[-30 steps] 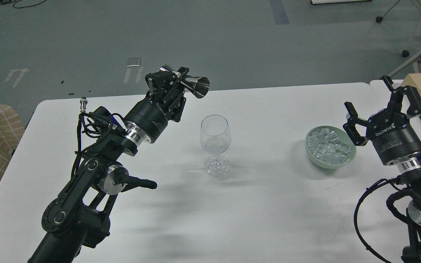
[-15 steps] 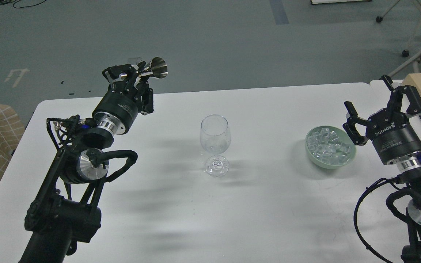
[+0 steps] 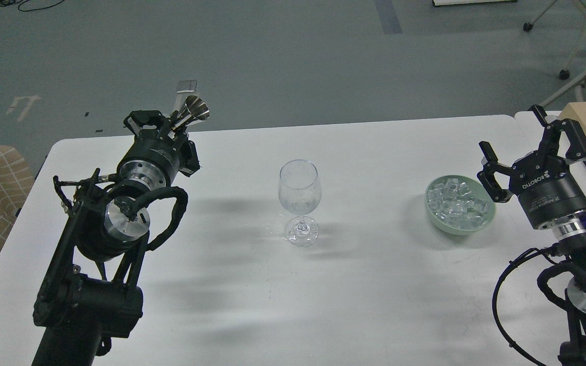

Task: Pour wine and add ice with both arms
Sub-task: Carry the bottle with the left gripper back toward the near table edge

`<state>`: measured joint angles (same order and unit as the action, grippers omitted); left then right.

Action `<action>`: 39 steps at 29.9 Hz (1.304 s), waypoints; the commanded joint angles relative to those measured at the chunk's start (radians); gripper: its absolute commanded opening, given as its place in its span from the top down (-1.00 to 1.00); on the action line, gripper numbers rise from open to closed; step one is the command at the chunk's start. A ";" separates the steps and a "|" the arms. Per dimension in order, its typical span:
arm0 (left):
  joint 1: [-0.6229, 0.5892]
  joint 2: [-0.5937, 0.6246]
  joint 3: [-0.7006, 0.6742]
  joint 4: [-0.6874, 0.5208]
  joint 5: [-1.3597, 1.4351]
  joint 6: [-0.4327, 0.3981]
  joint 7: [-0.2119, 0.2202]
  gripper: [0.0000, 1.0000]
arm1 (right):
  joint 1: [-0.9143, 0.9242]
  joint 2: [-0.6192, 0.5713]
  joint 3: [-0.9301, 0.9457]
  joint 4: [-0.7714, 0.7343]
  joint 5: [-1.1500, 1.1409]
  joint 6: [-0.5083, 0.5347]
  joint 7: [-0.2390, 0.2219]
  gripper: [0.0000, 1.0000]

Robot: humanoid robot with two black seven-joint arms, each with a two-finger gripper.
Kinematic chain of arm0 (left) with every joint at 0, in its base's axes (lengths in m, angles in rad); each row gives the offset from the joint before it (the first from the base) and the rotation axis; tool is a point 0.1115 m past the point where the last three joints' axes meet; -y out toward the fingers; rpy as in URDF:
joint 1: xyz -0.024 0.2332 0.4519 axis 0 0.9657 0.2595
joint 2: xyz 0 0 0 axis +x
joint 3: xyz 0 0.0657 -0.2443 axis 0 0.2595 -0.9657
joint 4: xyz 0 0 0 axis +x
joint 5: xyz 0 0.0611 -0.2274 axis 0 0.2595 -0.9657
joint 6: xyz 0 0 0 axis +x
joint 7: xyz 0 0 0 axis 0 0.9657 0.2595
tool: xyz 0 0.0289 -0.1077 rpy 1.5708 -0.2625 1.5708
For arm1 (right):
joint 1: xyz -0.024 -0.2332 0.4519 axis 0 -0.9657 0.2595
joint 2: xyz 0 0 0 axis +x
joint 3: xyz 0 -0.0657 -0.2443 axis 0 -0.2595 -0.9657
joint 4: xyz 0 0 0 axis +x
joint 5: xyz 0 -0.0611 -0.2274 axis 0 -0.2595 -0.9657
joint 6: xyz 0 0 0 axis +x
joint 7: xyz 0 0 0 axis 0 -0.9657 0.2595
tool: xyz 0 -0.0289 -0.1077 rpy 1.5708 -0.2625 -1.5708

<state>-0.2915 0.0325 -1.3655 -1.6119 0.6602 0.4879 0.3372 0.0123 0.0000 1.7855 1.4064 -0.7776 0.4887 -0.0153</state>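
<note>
Table [image 3: 374, 305] space close by is white and bare. Farther in, a clear wine glass [image 3: 299, 195] stands upright in the middle. Right of it, well apart, a green bowl [image 3: 484, 223] holds the ice [image 3: 457, 203]. The right gripper [image 3: 519, 140] is just beside the bowl, its fingers [image 3: 489, 152] spread wide with nothing in them. Far left, the left gripper [image 3: 163, 124] has its fingers closed on a shiny metal measuring cup [image 3: 194, 109], tilted, above the table's back edge.
</note>
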 commanded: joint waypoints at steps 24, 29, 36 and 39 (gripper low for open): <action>0.044 -0.033 -0.422 0.001 -0.430 0.001 -0.266 0.87 | -0.003 0.000 -0.003 -0.012 0.000 0.000 0.000 -1.00; 0.109 -0.033 -0.419 0.003 -0.432 0.001 -0.299 0.86 | -0.003 0.000 -0.003 -0.009 0.000 0.000 0.000 -1.00; 0.141 -0.033 -0.411 0.004 -0.439 0.001 -0.303 0.82 | -0.006 0.000 -0.003 -0.009 0.000 0.000 0.000 -1.00; 0.167 -0.033 -0.380 0.004 -0.456 0.001 -0.299 0.82 | -0.006 0.000 -0.005 -0.009 0.000 0.000 0.000 -1.00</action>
<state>-0.1441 -0.0001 -1.7718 -1.6082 0.2163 0.4888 0.0337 0.0062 0.0000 1.7818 1.3977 -0.7778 0.4887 -0.0153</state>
